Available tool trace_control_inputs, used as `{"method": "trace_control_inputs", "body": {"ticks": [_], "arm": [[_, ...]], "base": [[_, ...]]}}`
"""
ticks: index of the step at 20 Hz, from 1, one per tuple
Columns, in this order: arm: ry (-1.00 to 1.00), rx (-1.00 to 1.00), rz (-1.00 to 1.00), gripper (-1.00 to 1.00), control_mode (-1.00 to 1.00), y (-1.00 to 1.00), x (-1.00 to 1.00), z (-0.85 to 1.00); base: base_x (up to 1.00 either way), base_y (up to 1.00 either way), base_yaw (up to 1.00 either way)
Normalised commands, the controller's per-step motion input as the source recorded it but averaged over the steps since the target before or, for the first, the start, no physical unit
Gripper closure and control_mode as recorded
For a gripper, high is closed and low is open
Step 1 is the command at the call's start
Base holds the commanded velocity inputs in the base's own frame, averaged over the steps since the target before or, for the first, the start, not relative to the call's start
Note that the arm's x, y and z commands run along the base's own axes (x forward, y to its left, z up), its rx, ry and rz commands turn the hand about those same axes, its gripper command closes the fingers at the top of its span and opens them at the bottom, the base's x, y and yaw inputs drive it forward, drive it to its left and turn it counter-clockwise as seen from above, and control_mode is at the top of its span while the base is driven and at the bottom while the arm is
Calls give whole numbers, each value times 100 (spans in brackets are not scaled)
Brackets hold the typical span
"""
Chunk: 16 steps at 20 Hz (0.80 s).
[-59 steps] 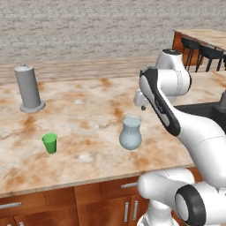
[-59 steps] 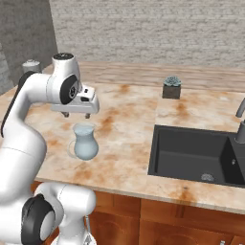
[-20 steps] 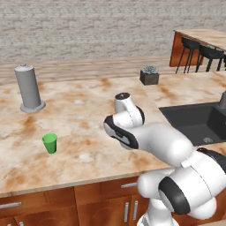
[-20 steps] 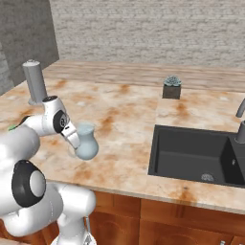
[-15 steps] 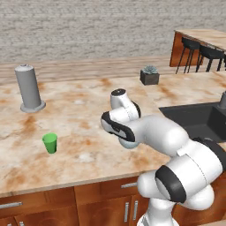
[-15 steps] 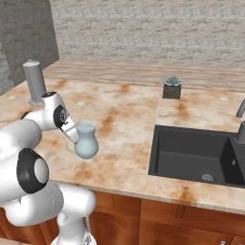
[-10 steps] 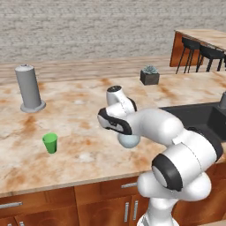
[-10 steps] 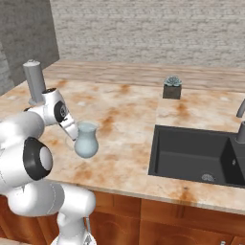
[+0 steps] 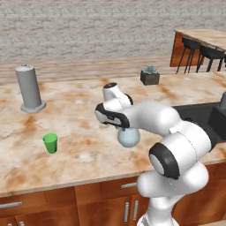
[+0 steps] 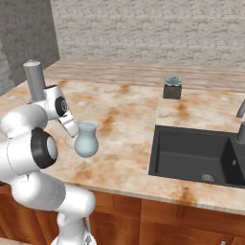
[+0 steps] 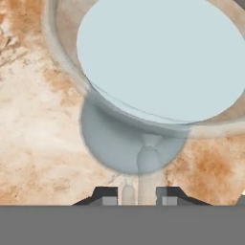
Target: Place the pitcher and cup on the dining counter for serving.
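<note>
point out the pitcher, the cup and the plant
pitcher (image 10: 86, 142), right base view, on its round belly
cup (image 9: 50, 143), left base view, on its green side wall
plant (image 9: 150, 76), left base view, on its dark square pot

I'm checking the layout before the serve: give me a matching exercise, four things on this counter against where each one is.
Things:
1. pitcher
2. cup
3. grey cylinder
4. potted plant

Places:
A. at the counter's back, just beyond the sink
B. far left, standing on a round base
C. alone on the marble, front left
D. mid-counter, with the gripper at its rim

Pairs: 1-D, 2-C, 3-B, 4-A
</note>
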Motion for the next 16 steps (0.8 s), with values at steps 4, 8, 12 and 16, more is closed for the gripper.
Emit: {"method": "trace_control_inputs", "body": {"ticks": [4, 8, 12, 16], "arm": [[-13, -2, 0, 100, -100, -7, -5, -3], [-33, -6, 0, 100, -100, -11, -29, 12], [-28, -13, 1, 100, -100, -31, -37, 41], [-23, -11, 1, 100, -100, -59, -49, 62]], "base": [[0, 0, 0], [0, 0, 0], [0, 0, 0], [0, 0, 0]]}}
